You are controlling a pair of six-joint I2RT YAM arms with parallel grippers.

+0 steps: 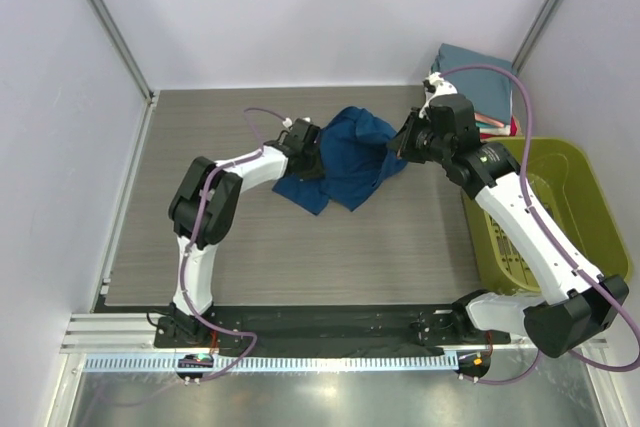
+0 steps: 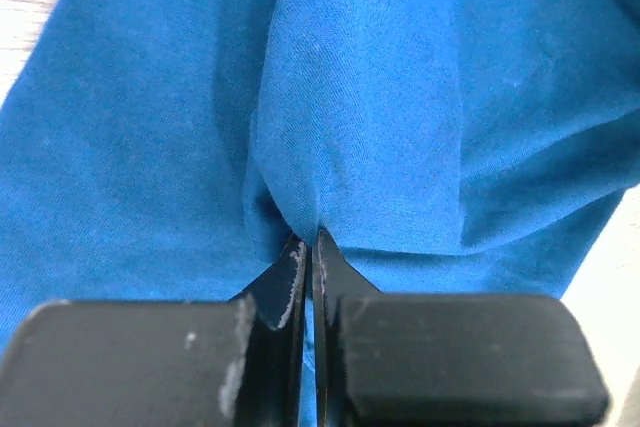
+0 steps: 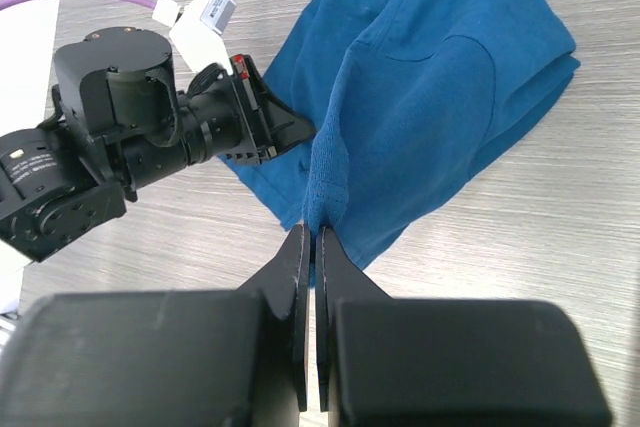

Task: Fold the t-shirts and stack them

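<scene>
Blue t-shirt [image 1: 348,159] lies crumpled at the centre-far part of the grey worktop [image 1: 300,257], bunched between the two arms.

Left pincer [image 2: 312,243]: jaws pressed together, a pinched ridge of the shirt's cloth rising straight from the tips. In the overhead view it sits at the shirt's left edge.

Right pincer [image 3: 311,237]: jaws likewise closed, gripping a narrow vertical fold at the shirt's near edge. The cloth fans out from the tips and spreads across the worktop beyond. In the overhead view it meets the shirt's right side.

The shirt spans the gap between both pincers, held at opposite sides, with the bulk sagging onto the worktop. No print shows on the cloth.

Folded t-shirts [image 1: 478,87], slate-teal on top, are stacked at the far right corner, just beyond the olive-green basket [image 1: 575,197], well apart from the blue shirt.
</scene>
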